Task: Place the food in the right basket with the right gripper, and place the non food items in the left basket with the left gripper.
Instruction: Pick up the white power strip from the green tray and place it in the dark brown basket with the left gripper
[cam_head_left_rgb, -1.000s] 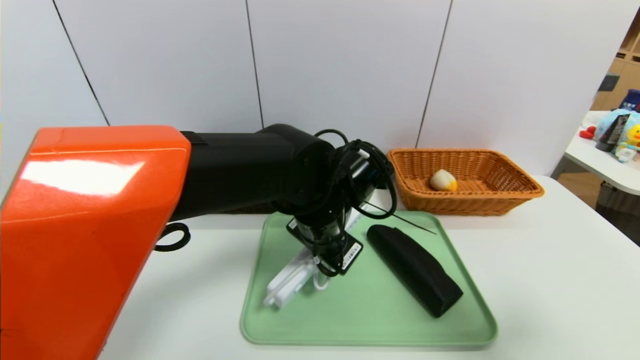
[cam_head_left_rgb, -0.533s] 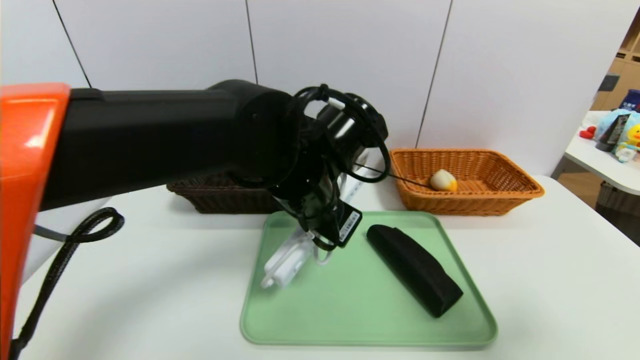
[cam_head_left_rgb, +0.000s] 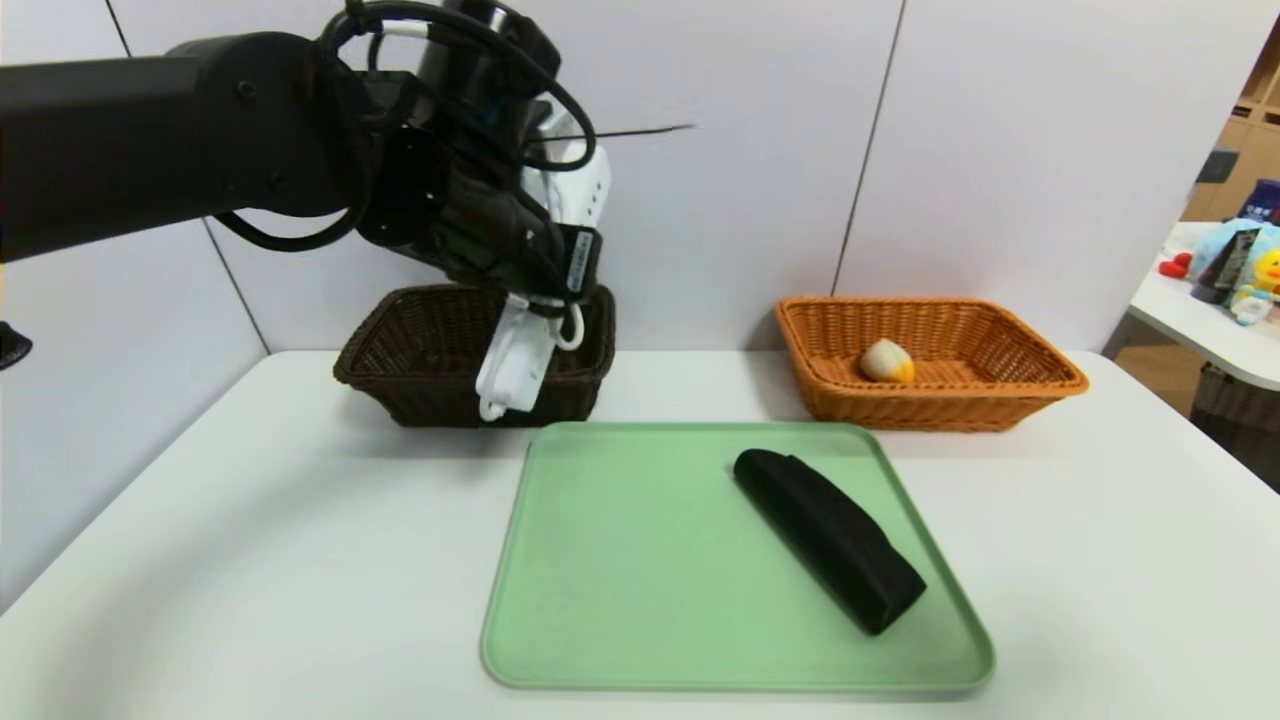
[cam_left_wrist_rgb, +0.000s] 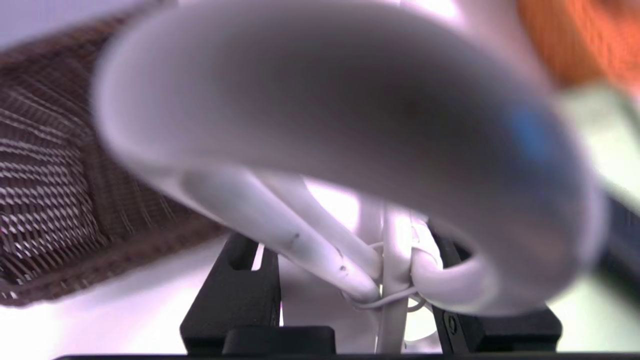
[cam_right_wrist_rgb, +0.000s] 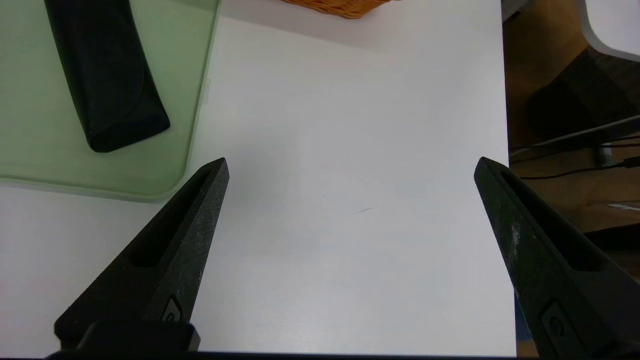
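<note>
Left pincer holds a white power strip in the air at the dark basket.

The power strip (cam_head_left_rgb: 512, 355) hangs down from the left gripper (cam_head_left_rgb: 540, 300), whose fingers are clamped on it and its bundled white cord (cam_left_wrist_rgb: 350, 270); the strip's lower end dangles in front of the near wall of the dark brown basket (cam_head_left_rgb: 400, 345), which sits just below and behind the pincer. Off to that pincer's right and lower lies the green tray (cam_head_left_rgb: 640, 590), with a black case (cam_head_left_rgb: 828, 538) lying slantwise on its right half. Farther right stands the orange basket (cam_head_left_rgb: 1000, 395) with a pale, yellow-tipped food item (cam_head_left_rgb: 886, 361) inside. The right gripper (cam_right_wrist_rgb: 350, 172) hovers wide open and holding nothing over the bare white table (cam_right_wrist_rgb: 350, 125), the tray's corner and the case's end just beside one finger.
</note>
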